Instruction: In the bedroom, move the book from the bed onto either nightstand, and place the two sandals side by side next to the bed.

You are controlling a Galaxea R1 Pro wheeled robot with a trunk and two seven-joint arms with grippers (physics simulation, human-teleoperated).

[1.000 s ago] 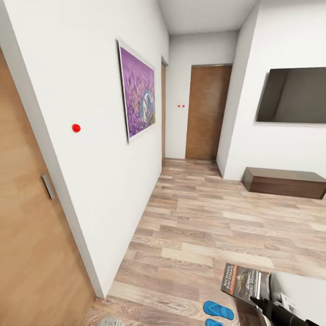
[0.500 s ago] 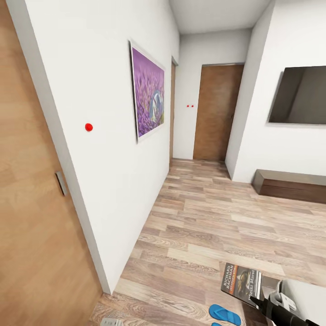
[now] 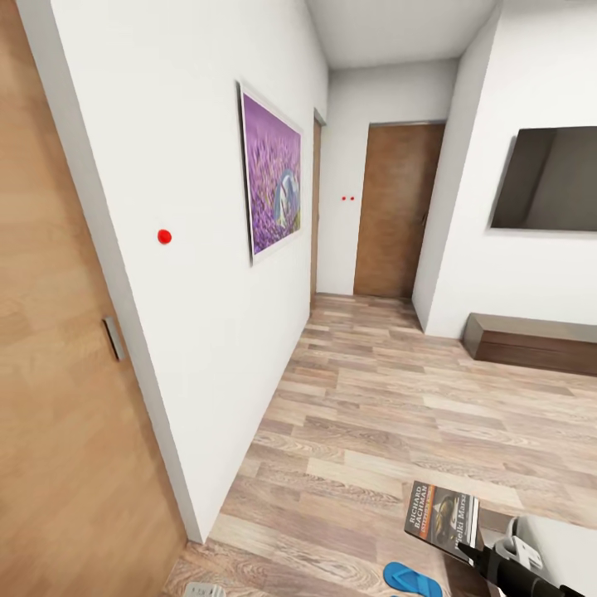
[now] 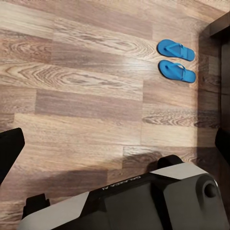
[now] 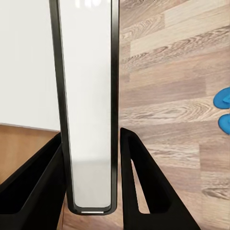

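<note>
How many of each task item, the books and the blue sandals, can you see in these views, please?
book: 1, held edge-on between the right gripper fingers
sandals: 2, side by side on the wood floor
Total: 3

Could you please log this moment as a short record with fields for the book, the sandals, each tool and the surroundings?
book: held upright, edge-on between the right tool's fingers
sandals: both flat on the wood floor, side by side
left tool: fingers apart over bare floor, nothing held
surroundings: hallway, purple picture on white wall, wall TV, low dark cabinet
</note>
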